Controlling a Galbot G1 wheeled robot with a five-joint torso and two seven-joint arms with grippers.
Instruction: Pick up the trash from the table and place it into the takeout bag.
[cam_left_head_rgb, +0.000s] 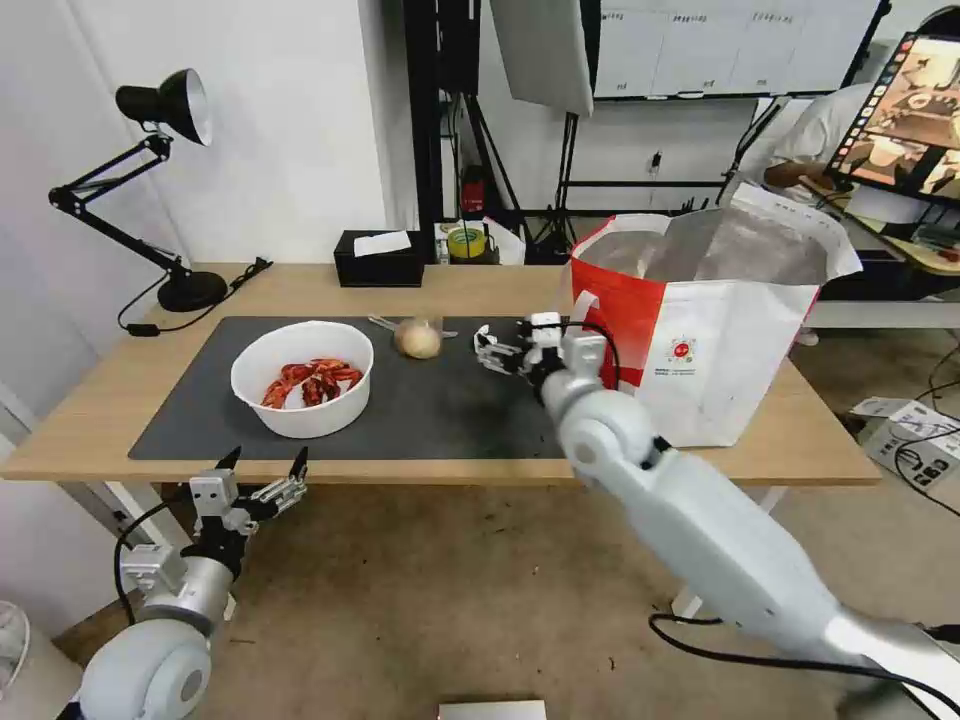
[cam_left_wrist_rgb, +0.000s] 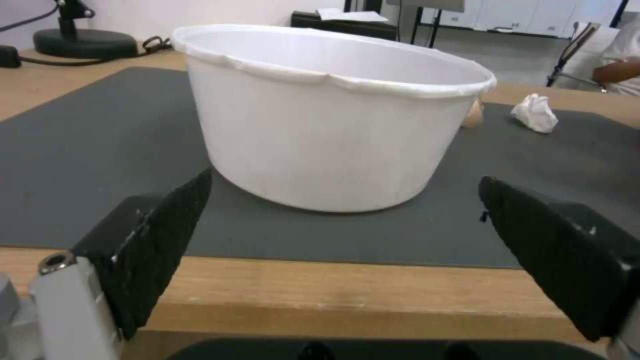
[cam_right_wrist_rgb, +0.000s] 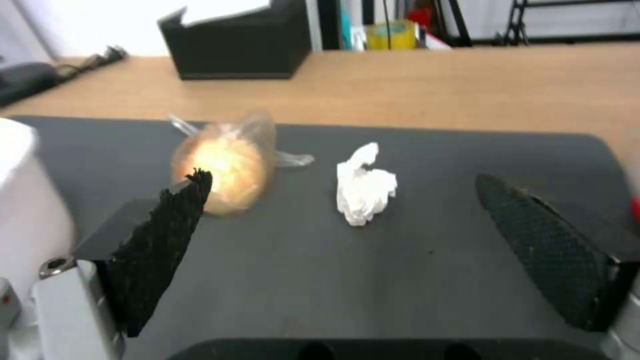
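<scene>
Nearby, right gripper fingers open over tissue, bagged lump beside, left gripper open before bowl.

arms: white-grey rounded shells | cables: black | right end effector: black textured fingers, silver mounts

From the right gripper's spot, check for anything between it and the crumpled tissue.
Nothing visible stands between them. The right gripper is open above the dark mat, and the crumpled tissue lies just ahead on bare mat. The bagged tan lump sits off to one side.
</scene>
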